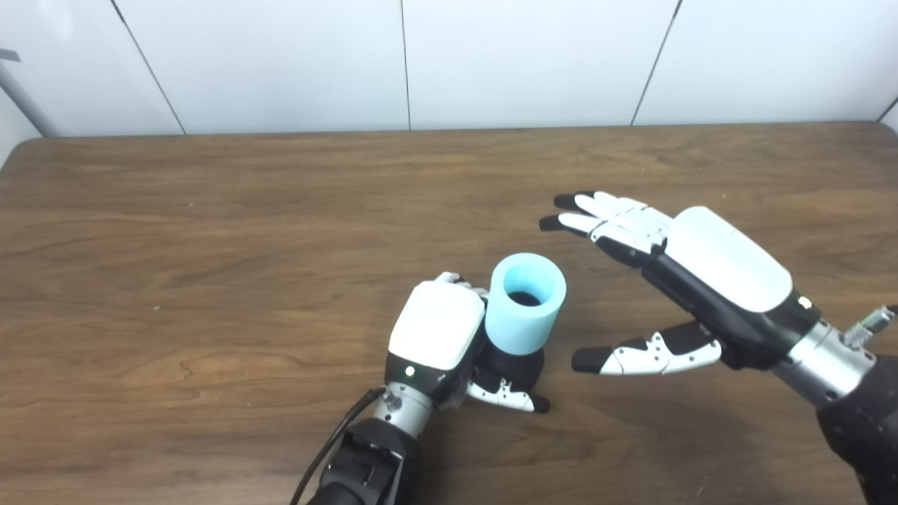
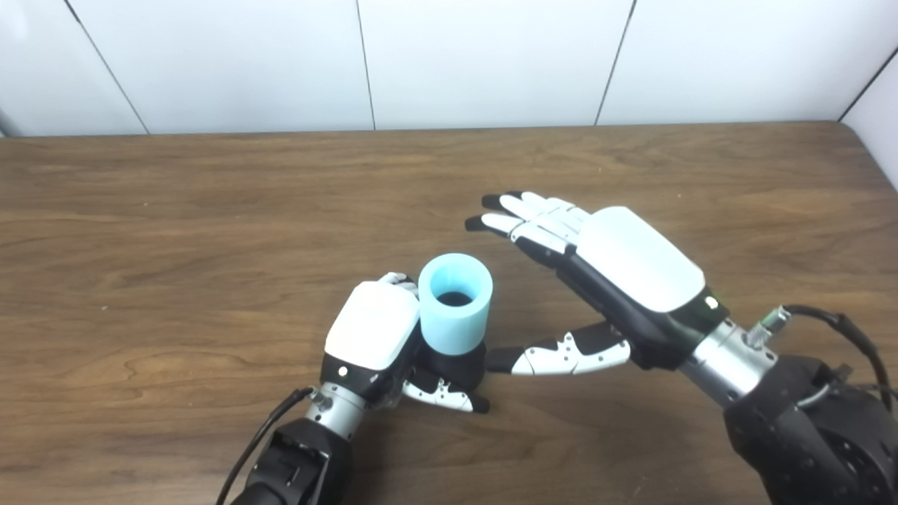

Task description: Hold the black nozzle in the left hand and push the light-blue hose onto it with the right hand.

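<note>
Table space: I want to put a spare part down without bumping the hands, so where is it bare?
The table is bare left of the left hand and along the wall. Crowded: around the light-blue hose, on the black nozzle, beside the open right hand.

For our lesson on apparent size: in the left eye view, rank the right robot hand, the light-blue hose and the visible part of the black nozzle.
1. Right robot hand
2. Light-blue hose
3. Black nozzle, mostly hidden
</note>
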You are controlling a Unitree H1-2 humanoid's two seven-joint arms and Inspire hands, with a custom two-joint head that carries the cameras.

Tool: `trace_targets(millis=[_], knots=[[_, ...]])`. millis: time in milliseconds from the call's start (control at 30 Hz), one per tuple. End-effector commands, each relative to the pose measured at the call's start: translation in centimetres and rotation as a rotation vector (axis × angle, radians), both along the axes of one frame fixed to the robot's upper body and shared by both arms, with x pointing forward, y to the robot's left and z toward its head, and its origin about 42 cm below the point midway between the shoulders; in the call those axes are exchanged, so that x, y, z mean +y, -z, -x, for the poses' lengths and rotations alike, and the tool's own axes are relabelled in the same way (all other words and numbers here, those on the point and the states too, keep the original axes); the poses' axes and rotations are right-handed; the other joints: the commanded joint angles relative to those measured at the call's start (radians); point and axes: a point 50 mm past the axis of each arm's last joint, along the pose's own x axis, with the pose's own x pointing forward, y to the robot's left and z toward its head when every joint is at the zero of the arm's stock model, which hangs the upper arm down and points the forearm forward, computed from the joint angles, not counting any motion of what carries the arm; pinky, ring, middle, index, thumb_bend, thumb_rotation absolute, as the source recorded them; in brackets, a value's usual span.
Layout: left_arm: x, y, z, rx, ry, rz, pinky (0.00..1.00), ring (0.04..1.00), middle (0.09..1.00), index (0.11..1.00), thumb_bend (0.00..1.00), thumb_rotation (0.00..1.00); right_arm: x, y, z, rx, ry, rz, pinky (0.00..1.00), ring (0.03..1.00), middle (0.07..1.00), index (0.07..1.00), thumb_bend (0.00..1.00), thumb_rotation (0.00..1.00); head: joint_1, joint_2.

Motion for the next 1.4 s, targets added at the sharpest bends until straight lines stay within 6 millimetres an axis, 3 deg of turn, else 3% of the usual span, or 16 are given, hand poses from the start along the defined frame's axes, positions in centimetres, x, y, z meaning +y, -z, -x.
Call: trace_targets(millis=[0,400,533,733,1367], knots=[[0.2,0.7,-0.1,0.029,-0.007,-0.049,0.75,0.576,0.467,0.494,0.53,0.00,0.3,-1.2,0.7,-0.104,-0.031,-0.013,0.93,0.954,0.949,0.894,0.53,0.84,0.001,0.000],[0.3,0.6,-0.1,0.037,-0.015,-0.047,0.75,0.575,0.481,0.491,0.53,0.00,2.7,0.4,1.8,-0.093,-0.115,0.001,0.92,0.982,0.999,0.923,0.54,0.91,0.003,0.001],[0.3,0.5,0.0,0.039,-0.017,-0.049,0.75,0.580,0.486,0.488,0.53,0.00,3.3,0.9,2.1,-0.082,-0.134,0.029,0.93,0.984,1.000,0.918,0.55,0.86,0.000,0.006],[0.4,0.4,0.1,0.032,-0.014,-0.053,0.74,0.577,0.501,0.476,0.52,0.00,3.9,1.5,2.4,-0.047,-0.145,0.047,0.95,0.987,0.995,0.926,0.54,0.87,-0.001,0.009],[0.2,0.2,0.2,0.032,-0.009,-0.054,0.75,0.581,0.497,0.481,0.52,0.00,3.0,2.5,1.1,-0.042,-0.107,0.158,1.00,0.962,0.899,0.849,0.57,1.00,-0.006,0.016]])
